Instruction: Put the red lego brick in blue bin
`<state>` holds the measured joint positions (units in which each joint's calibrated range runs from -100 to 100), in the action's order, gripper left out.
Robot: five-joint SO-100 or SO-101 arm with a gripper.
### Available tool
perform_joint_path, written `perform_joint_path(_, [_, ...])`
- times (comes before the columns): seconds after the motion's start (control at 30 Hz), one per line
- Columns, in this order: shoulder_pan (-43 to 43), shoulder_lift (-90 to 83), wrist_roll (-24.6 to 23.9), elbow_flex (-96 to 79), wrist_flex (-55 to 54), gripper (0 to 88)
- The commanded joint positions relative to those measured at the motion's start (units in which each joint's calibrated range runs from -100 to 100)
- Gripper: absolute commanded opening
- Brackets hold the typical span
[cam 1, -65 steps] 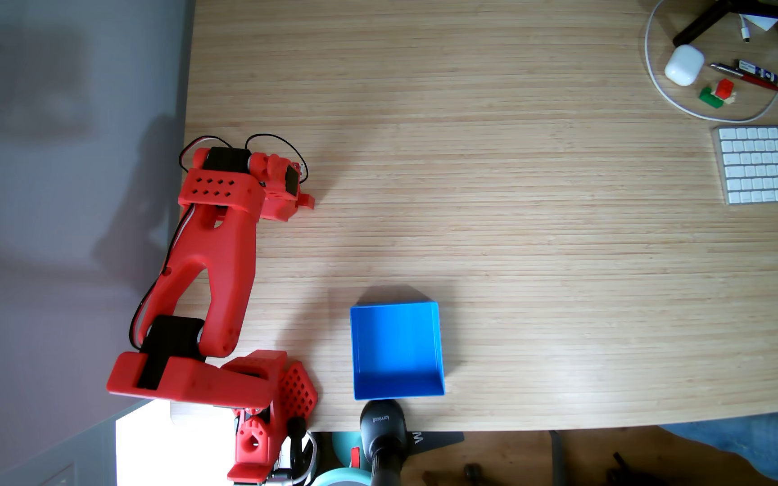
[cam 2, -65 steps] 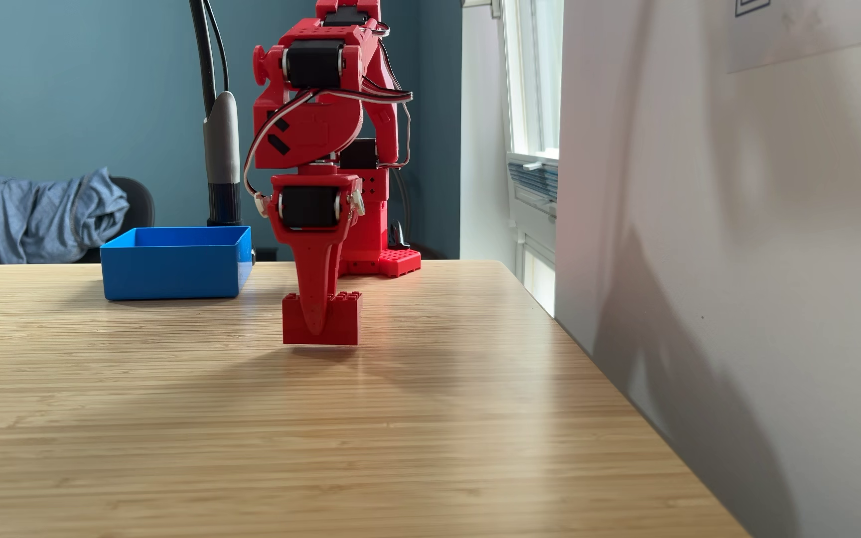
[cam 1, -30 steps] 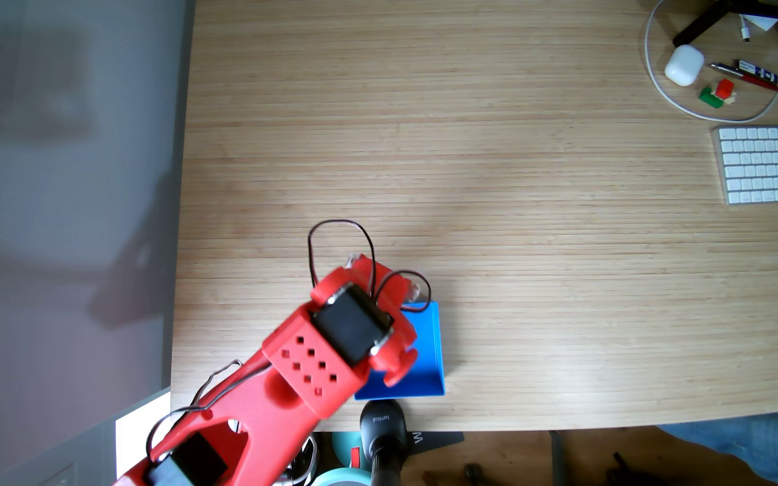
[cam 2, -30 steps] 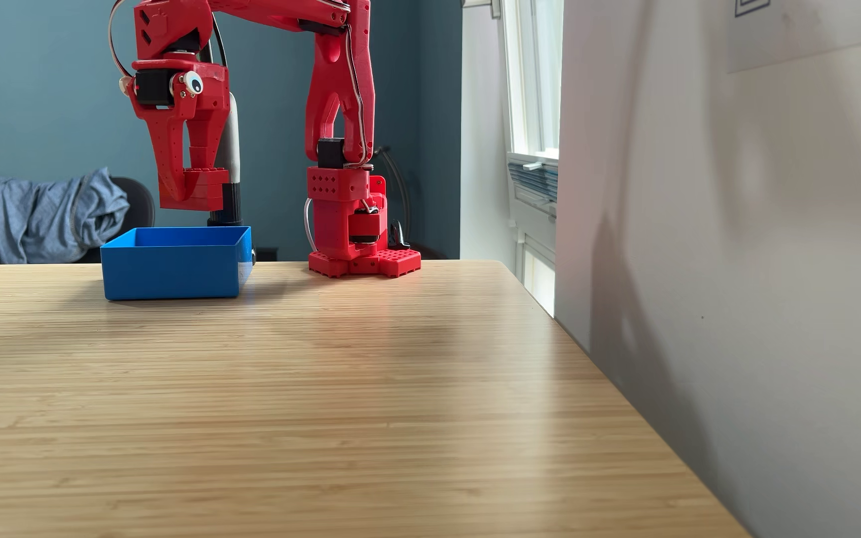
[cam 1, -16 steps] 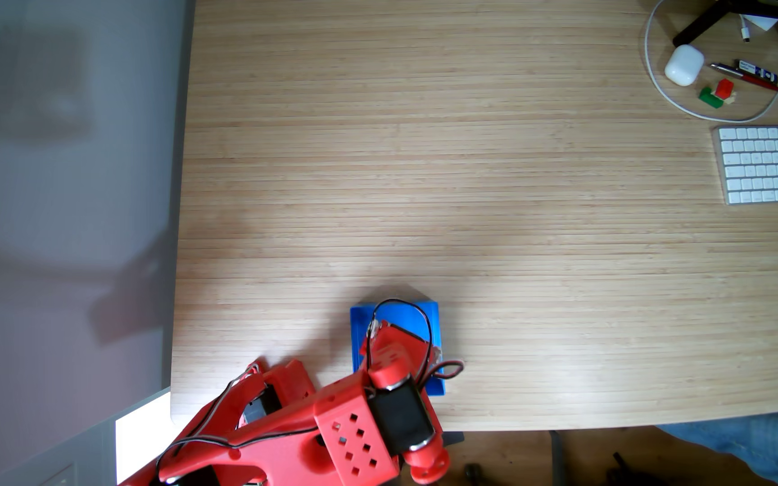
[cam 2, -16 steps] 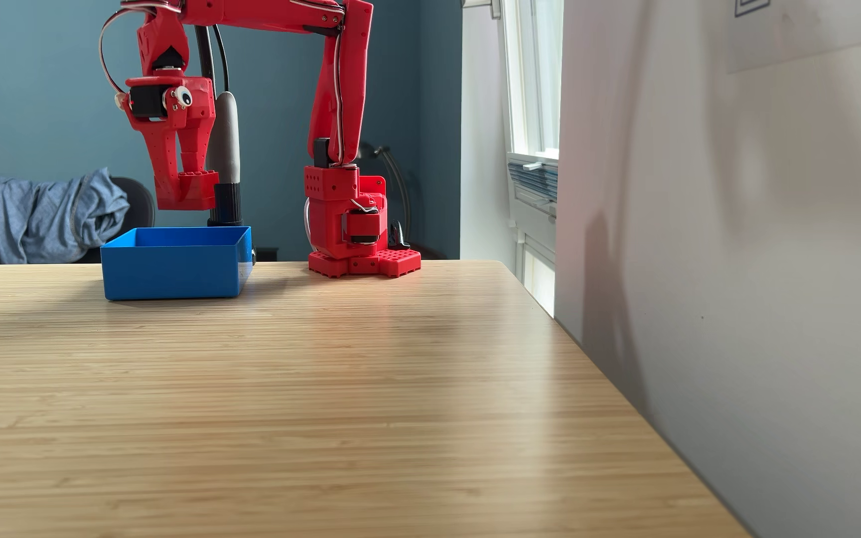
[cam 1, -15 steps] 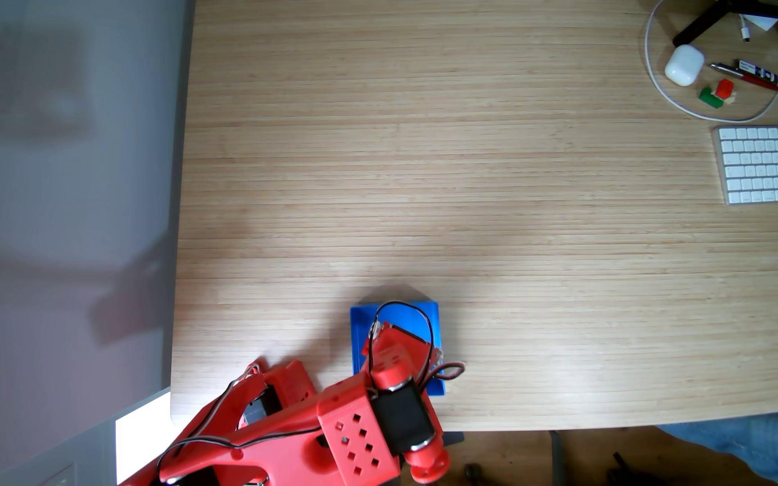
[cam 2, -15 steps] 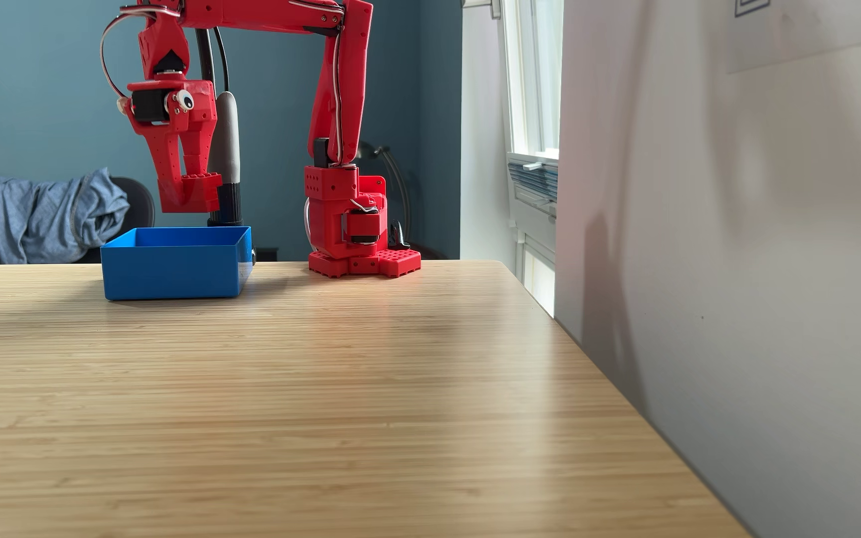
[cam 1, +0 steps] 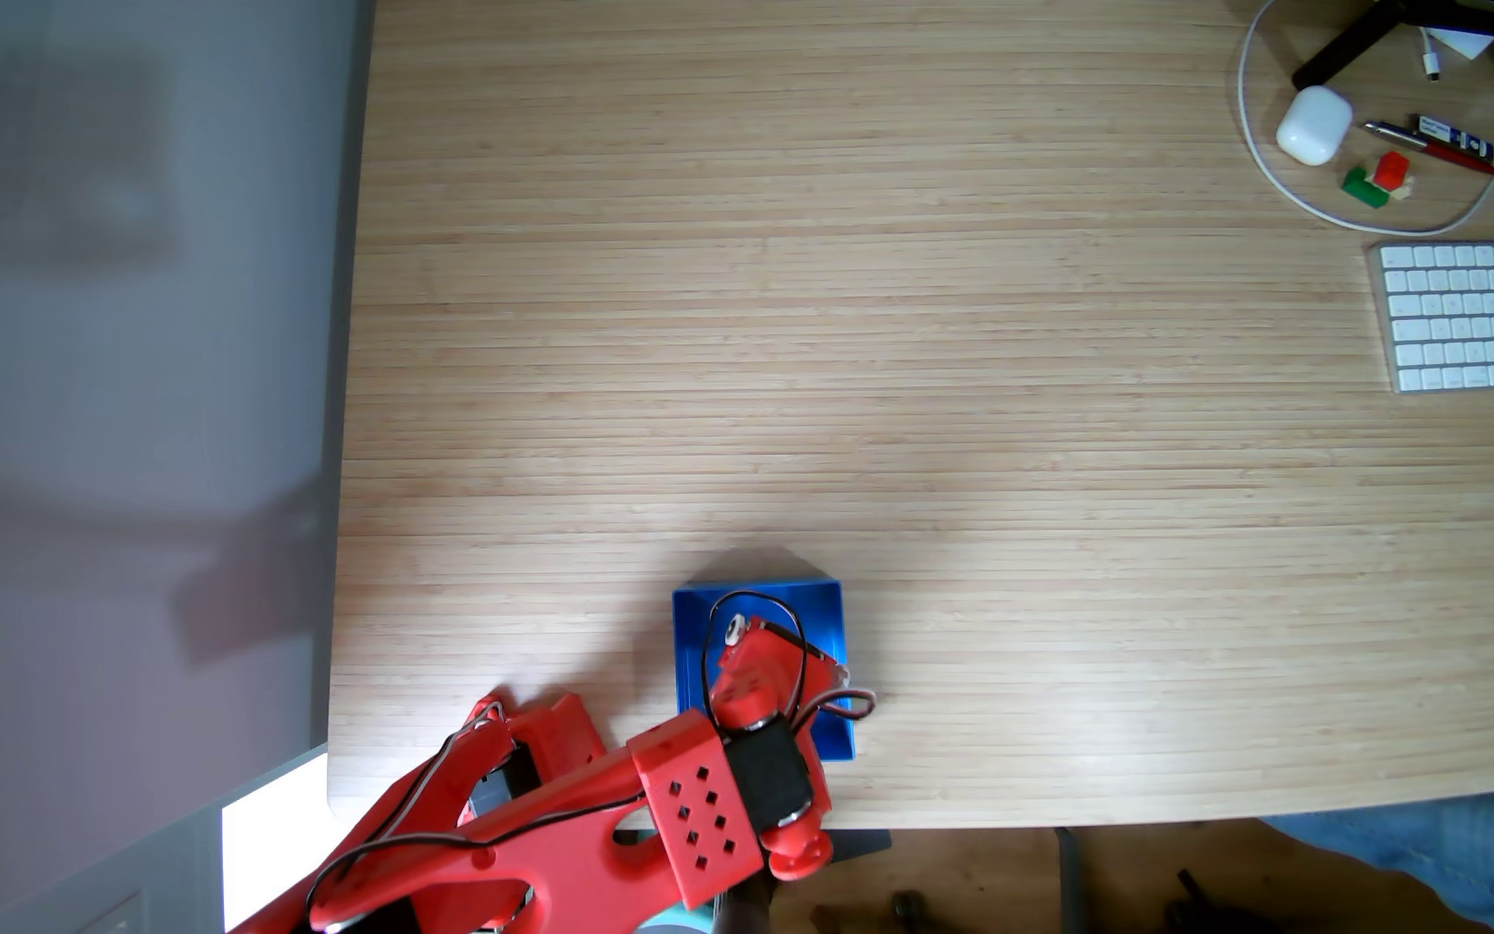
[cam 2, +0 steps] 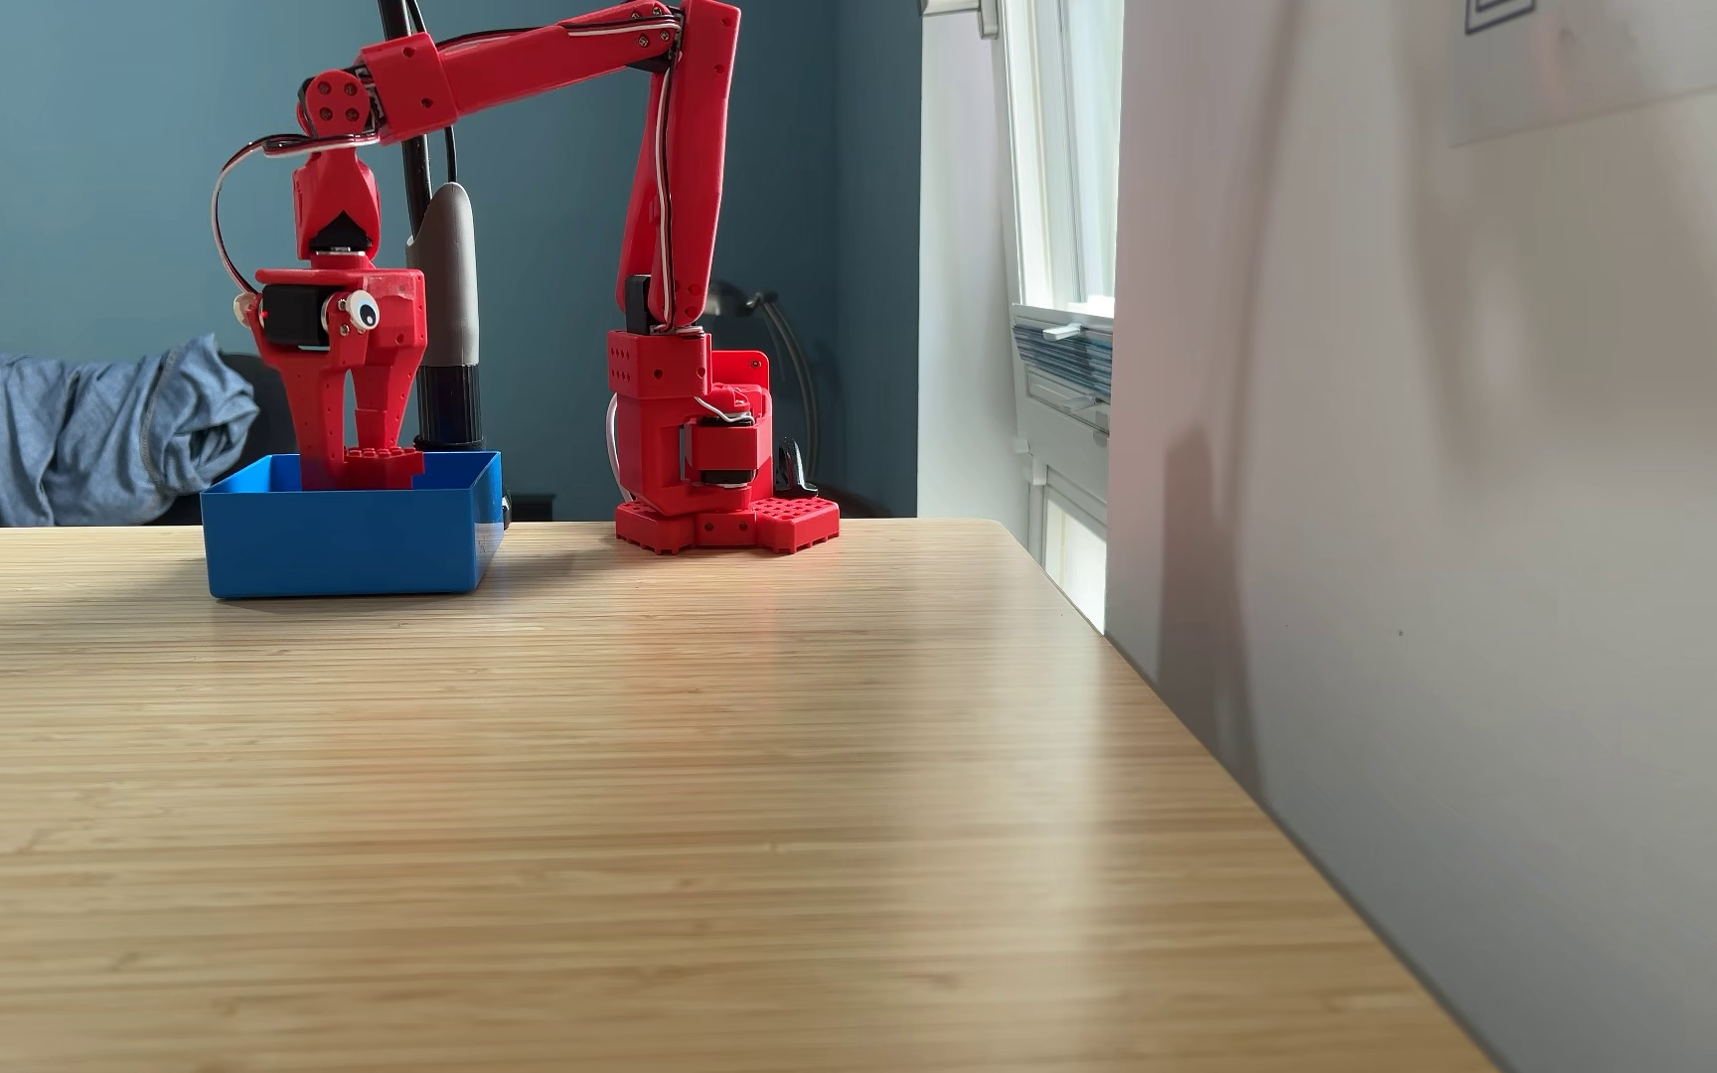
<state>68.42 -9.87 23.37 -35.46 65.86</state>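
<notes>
In a fixed view from the side, the blue bin (cam 2: 349, 547) stands on the wooden table, left of the arm's base. My red gripper (cam 2: 349, 469) points straight down into the bin, shut on the red lego brick (cam 2: 388, 464). The brick's studded top shows just above the bin's front rim, and its lower part is hidden behind the wall. In a fixed view from above, my wrist (cam 1: 770, 665) covers the middle of the blue bin (cam 1: 824, 615) and hides the brick.
A white keyboard (cam 1: 1480, 314), an earbud case (cam 1: 1314, 126), pens (cam 1: 1435, 144), a small green, red and cream block (cam 1: 1377, 180) and a white cable lie far right. A grey stand (cam 2: 444, 299) rises just behind the bin. The arm's base (cam 2: 720, 495) sits beside it.
The gripper carried the brick from the table to above the bin and, in the last half second, came straight down into it, still shut on the brick.
</notes>
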Motion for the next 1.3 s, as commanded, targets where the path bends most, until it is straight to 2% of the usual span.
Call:
perform_joint_path(0.0, [-0.4, -3.5, 0.0, -3.5, -5.7, 0.1])
perform_joint_path(0.23, [-1.3, -3.5, 0.1, -8.6, -9.6, 0.4])
perform_joint_path(0.4, [-1.5, -3.5, 0.1, -8.5, -9.0, 10.9])
perform_joint_path(0.67, [-2.1, -3.5, 0.2, -0.6, 2.7, 15.5])
perform_joint_path(0.97, [-3.7, -3.5, 0.0, 18.7, 22.7, 13.3])
perform_joint_path(1.13, [-5.7, -3.5, -0.7, 27.6, 29.0, 12.4])
perform_joint_path(1.23, [-8.7, -3.5, -3.0, 30.7, 30.2, 7.4])
perform_joint_path(1.27, [-10.2, -3.5, -4.2, 31.6, 30.2, 3.1])
